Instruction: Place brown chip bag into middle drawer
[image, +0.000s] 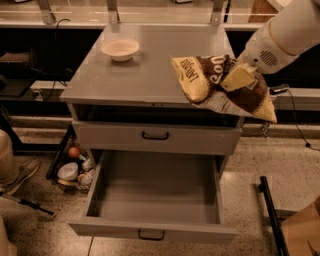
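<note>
The step in hand is the carrying step: the bag is gripped and must now go to the drawer. The two-finger end effector (238, 77) of the white arm is at the upper right, over the right front corner of the grey metal table (145, 80). Its fingers are pressed onto the crinkly brown chip bag (197, 82), which has pale yellow ends and white lettering. One pale finger (239, 75) lies flat across the dark brown middle of the bag; the other finger is hidden behind it.

The bag hangs out on both sides of the end effector. Its left yellow end is above the table surface, and its right lower end hangs past the table edge. I cannot tell if the bag touches the table.

The wide, deep grey middle drawer (155, 192) is pulled out fully and has nothing inside. It is well below the bag and more to the left. The shallow grey upper drawer front (155, 136) above it is closed.

I judge that the next move must bring the bag forward, away from the table edge, then left and down over the drawer opening before the fingers release. The soft bag could catch on the table edge or on the drawer wall. The small cream bowl (120, 49) stands well apart at the back left.
</note>
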